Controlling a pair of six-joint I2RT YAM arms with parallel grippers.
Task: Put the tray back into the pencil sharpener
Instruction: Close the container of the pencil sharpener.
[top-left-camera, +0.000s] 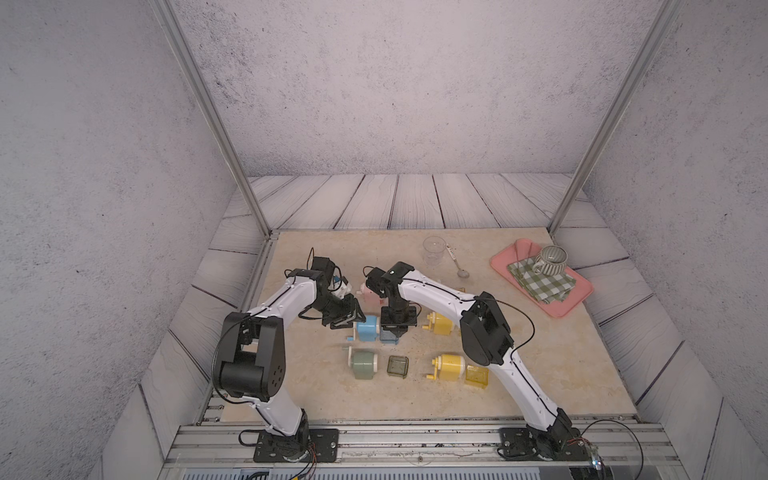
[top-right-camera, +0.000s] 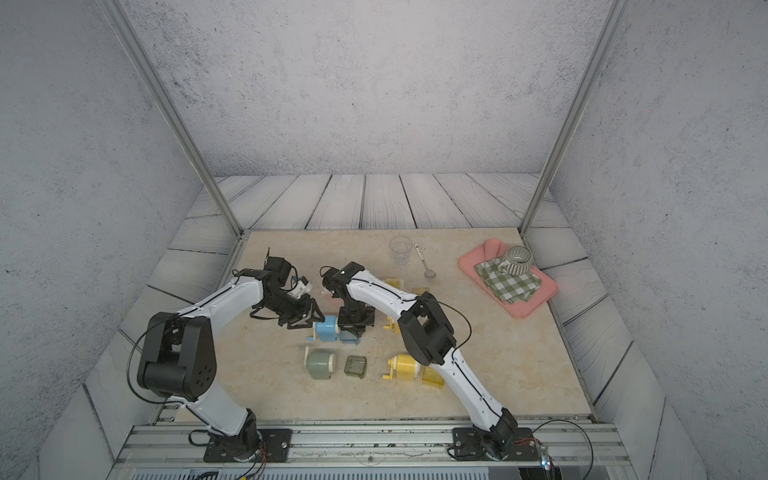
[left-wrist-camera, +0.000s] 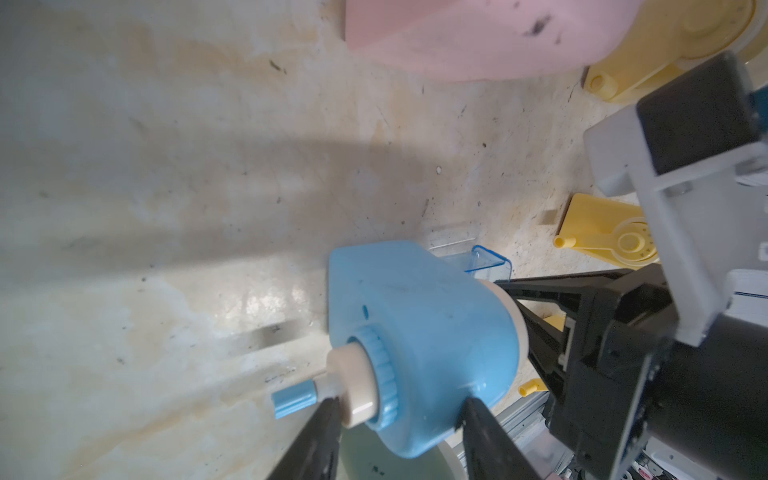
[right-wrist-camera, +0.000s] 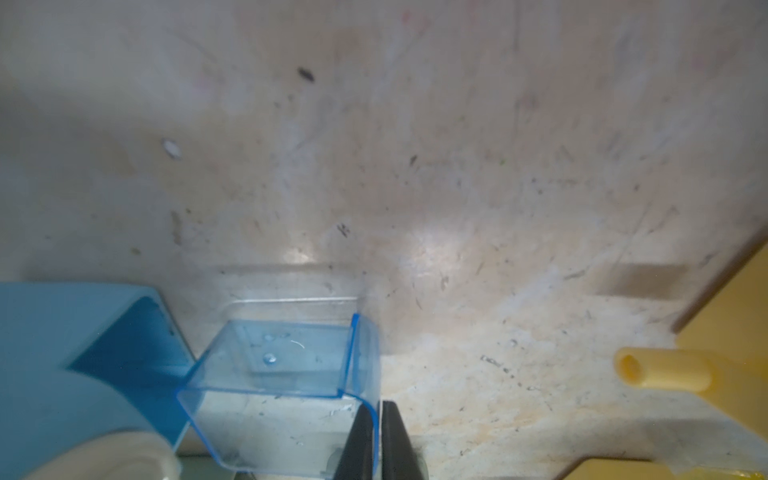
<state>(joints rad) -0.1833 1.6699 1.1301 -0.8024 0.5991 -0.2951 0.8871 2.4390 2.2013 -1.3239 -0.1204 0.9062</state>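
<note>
The blue pencil sharpener (top-left-camera: 366, 328) (left-wrist-camera: 415, 332) stands mid-table with its crank toward the left. My left gripper (top-left-camera: 351, 318) (left-wrist-camera: 399, 411) is shut on it, one finger at the cream crank hub and the other on the blue body. The clear blue tray (right-wrist-camera: 274, 361) (left-wrist-camera: 486, 259) rests on the table, one corner at the mouth of the sharpener's open slot (right-wrist-camera: 137, 353). My right gripper (right-wrist-camera: 380, 415) (top-left-camera: 395, 330) points straight down, shut on the tray's outer wall. In both top views the right wrist hides most of the tray.
Close by are a green sharpener (top-left-camera: 363, 363), its dark tray (top-left-camera: 398, 367), two yellow sharpeners (top-left-camera: 449, 365) (top-left-camera: 440, 323), a yellow tray (top-left-camera: 476, 376) and a pink sharpener (top-left-camera: 370, 291). A clear cup (top-left-camera: 434, 251), spoon (top-left-camera: 457, 262) and pink serving tray (top-left-camera: 569, 305) with mug stand farther back.
</note>
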